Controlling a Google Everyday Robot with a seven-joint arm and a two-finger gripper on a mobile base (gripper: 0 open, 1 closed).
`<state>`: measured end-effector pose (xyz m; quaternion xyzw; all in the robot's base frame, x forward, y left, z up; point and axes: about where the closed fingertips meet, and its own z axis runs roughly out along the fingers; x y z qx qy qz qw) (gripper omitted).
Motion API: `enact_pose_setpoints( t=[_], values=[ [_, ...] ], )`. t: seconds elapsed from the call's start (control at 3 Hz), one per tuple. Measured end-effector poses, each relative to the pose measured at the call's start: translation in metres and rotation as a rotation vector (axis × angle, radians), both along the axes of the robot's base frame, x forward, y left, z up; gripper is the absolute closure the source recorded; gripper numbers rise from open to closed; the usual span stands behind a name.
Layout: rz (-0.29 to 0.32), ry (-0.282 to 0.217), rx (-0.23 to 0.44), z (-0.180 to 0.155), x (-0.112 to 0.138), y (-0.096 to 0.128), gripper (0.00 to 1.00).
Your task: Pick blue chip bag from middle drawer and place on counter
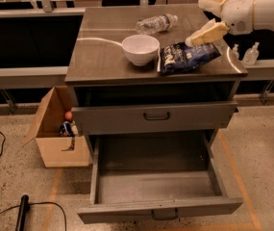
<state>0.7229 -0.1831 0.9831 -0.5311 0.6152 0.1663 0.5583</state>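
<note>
The blue chip bag (188, 57) lies flat on the counter (103, 57), just right of the white bowl (140, 49). My gripper (207, 19) hovers above the bag's right end and is open, holding nothing; one cream finger (206, 33) points down toward the bag and the other (212, 4) is raised. The white arm reaches in from the right. The middle drawer (155, 183) is pulled out and shows only its bare grey floor.
A clear water bottle (156, 23) lies at the back of the counter. The drawer above (155, 115) is partly open. An open cardboard box (55, 129) with small items stands on the floor to the left. Small bottles (250, 54) stand on a ledge to the right.
</note>
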Motion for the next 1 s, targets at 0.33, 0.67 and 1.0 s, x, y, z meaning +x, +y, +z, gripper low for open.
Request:
enact_pose_setpoints(
  t=[0.33,0.67,1.0],
  values=[
    [-0.016,0.011,0.006,-0.002,0.000,0.000,0.00],
    [-0.160,0.033,-0.022,0.002,-0.003,-0.030,0.00],
    [-0.435,0.040,-0.115,0.023,-0.025,-0.097,0.00]
  ],
)
